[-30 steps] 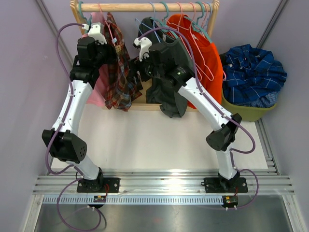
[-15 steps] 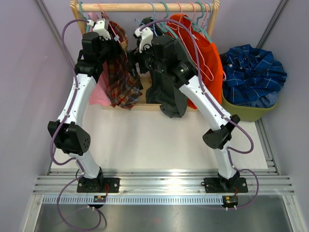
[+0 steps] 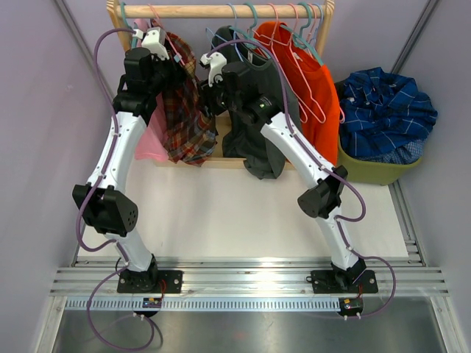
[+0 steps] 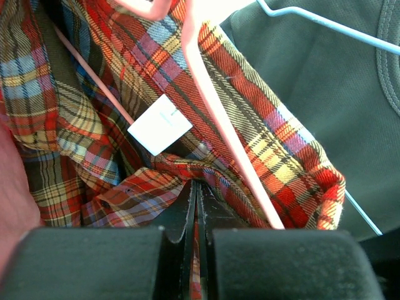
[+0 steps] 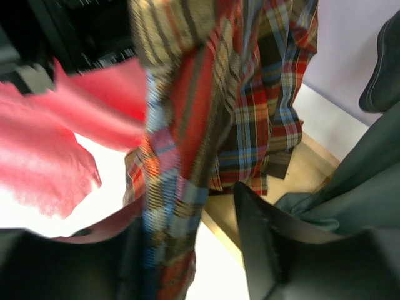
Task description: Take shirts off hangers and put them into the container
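Left gripper pinches the red-brown-green plaid button-up shirt just below its thin pink triangular hanger, likely to steady it. Your right gripper gapes partway around the lower cloth, ready to tug. Olive plastic bin sits well to its right.

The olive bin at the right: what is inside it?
A bunched blue plaid shirt fills the bin and rises above its rim. Anything under the shirt, and the bin's bottom, is covered.

Wooden rail at top, white tabletop, lilac walls
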Available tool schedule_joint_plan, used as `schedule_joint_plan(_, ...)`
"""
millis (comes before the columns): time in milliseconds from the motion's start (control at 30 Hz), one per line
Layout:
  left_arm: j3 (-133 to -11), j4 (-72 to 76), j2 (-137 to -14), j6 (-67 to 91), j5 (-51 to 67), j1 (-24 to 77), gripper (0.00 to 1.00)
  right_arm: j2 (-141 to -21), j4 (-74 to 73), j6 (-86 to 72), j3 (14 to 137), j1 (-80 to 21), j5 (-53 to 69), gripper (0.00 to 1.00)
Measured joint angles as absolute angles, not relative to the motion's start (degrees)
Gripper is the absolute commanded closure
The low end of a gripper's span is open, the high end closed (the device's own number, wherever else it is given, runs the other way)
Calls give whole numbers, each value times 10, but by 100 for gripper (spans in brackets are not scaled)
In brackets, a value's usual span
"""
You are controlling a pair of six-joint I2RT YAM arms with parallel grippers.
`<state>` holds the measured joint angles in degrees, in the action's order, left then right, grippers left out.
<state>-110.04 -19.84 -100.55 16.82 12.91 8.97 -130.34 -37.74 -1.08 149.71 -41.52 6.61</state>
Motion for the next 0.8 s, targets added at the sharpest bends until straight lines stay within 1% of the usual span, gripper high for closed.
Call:
schedule_joint_plan(100,-1100,-198,-1006,168,130,90,100,-1299,-370,-11,1491,-415,66,52)
schedule_joint_plan(200,-1100,-198,-1006,168,131,91,100,-1295,-367,-11,1485,-415,66,51)
schedule_joint_plan(333,-1100,-199,-1006,168,132,92,100,-1293,-357,-11,1479,-415,65,39)
schedule_joint_plan(400,-1100,-199,-1006,168,132,93,100,-1293,-351,-6,1479,-415,65,35)
schedule_joint_plan(467,-1100,-199,-1006,168,132,94,100,-1293,-347,0,1479,-415,65,36)
schedule_joint_plan(567,-1100,-200,-1006,168,132,94,100,-1293,-340,5,1479,-415,66,44)
schedule_joint_plan(600,-1100,-200,-1006,168,132,94,100,-1293,-338,7,1479,-415,66,45)
schedule_joint_plan(700,-1100,-200,-1006,168,132,94,100,-1291,-327,14,1476,-416,65,46)
schedule_joint_plan(800,-1100,-201,-1006,168,132,94,100,-1273,-304,34,1446,-420,54,46)
